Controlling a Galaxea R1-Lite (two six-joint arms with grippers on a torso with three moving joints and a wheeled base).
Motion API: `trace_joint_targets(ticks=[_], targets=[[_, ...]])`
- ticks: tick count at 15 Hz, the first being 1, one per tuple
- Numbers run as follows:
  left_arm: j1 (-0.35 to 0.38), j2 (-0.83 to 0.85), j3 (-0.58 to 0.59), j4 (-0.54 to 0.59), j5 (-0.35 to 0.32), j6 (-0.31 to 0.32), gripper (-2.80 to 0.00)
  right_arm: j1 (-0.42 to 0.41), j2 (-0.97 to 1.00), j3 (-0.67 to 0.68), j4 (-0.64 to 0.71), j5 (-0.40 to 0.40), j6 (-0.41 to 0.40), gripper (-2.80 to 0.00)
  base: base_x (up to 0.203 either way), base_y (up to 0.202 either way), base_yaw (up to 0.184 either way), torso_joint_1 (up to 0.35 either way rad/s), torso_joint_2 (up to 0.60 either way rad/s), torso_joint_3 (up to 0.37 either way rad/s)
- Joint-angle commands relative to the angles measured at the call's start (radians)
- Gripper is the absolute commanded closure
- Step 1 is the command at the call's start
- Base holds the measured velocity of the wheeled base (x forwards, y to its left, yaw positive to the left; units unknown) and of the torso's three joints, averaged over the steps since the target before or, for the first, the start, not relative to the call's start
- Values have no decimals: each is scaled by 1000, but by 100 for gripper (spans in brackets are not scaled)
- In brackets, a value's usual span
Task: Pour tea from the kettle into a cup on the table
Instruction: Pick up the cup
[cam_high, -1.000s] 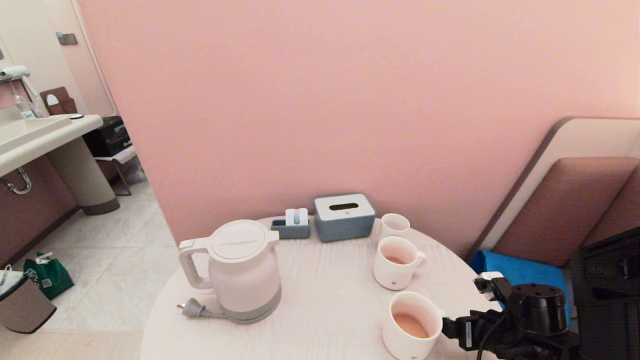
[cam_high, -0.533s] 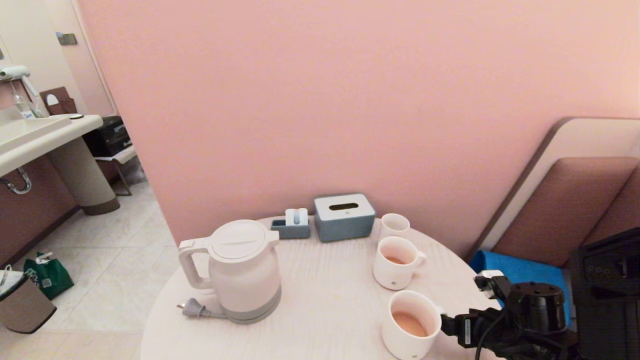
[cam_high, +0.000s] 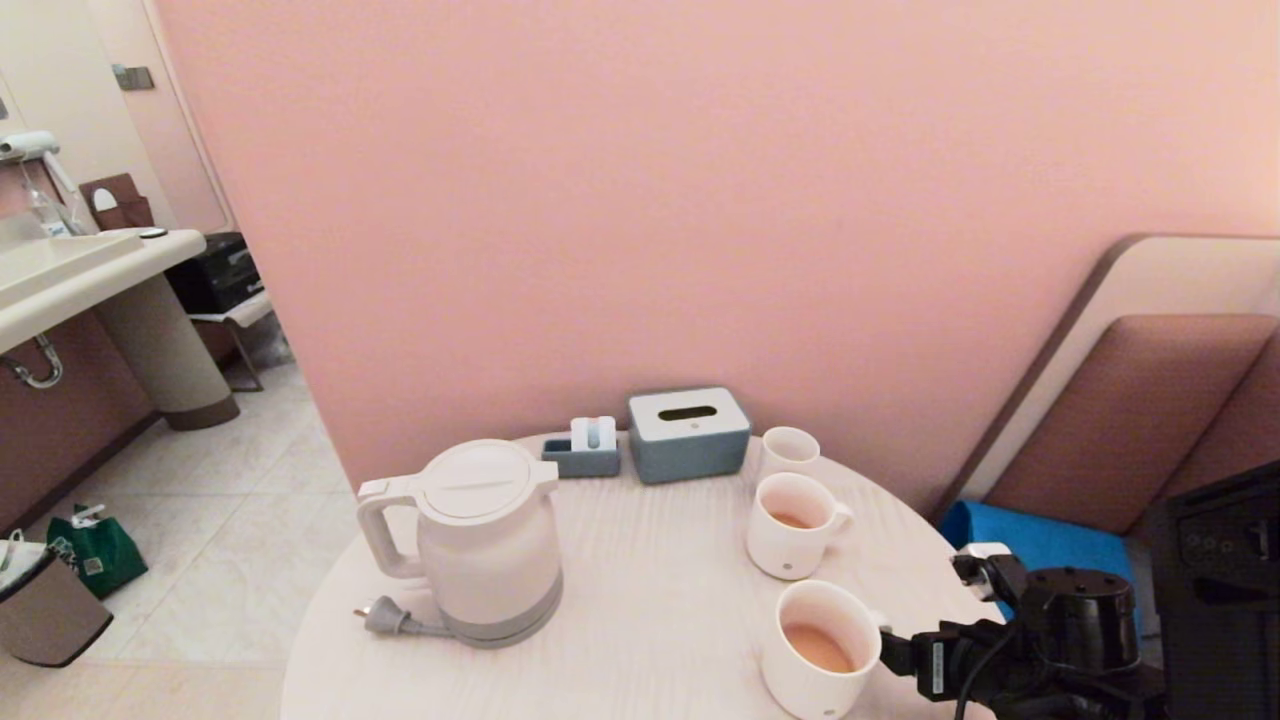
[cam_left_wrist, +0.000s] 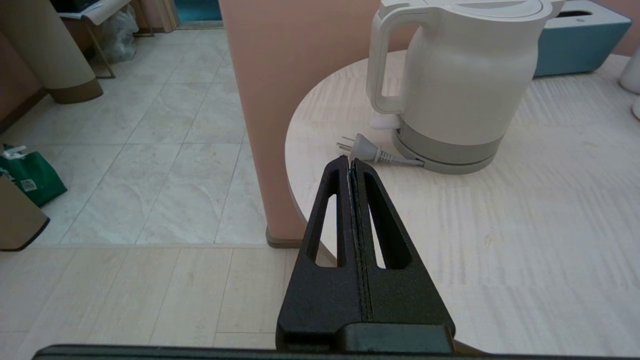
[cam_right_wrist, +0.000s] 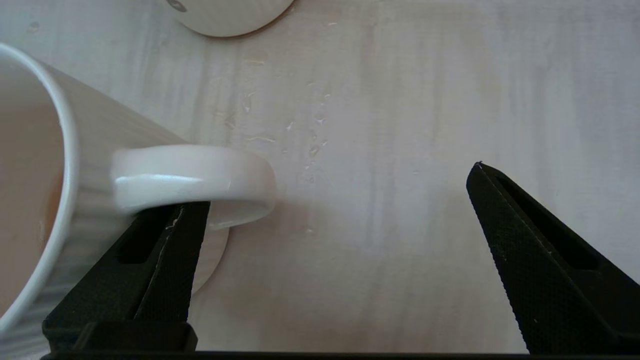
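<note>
The left gripper (cam_left_wrist: 350, 165) is clenched shut on nothing, off the table's (cam_high: 640, 600) left edge. The white kettle (cam_high: 490, 540) stands upright near that edge, its plug (cam_high: 385, 618) lying beside it. Toward the right edge, the nearer mug (cam_high: 820, 650) holds tea (cam_high: 818, 648); another mug (cam_high: 792, 525) stands behind it. The right gripper (cam_right_wrist: 325, 200) is released wide, one finger (cam_right_wrist: 175, 240) beneath the mug handle (cam_right_wrist: 200, 172).
</note>
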Motion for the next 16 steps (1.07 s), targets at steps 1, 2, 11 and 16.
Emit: trace_joint_targets(ticks=[1, 2, 11, 16], targets=[[0, 1, 0, 0, 0, -1, 0, 3, -2, -2, -42, 1, 0, -280, 0, 0, 0, 0, 0, 0], [0, 1, 0, 0, 0, -1, 0, 5, 3, -6, -43, 1, 0, -280, 0, 0, 0, 0, 0, 0], [0, 1, 0, 1, 0, -1, 0, 11, 15, -16, -43, 1, 2, -280, 0, 0, 0, 0, 0, 0], [0, 1, 0, 0, 0, -1, 0, 11, 15, -20, -42, 1, 2, 0, 0, 0, 0, 0, 0, 0]])
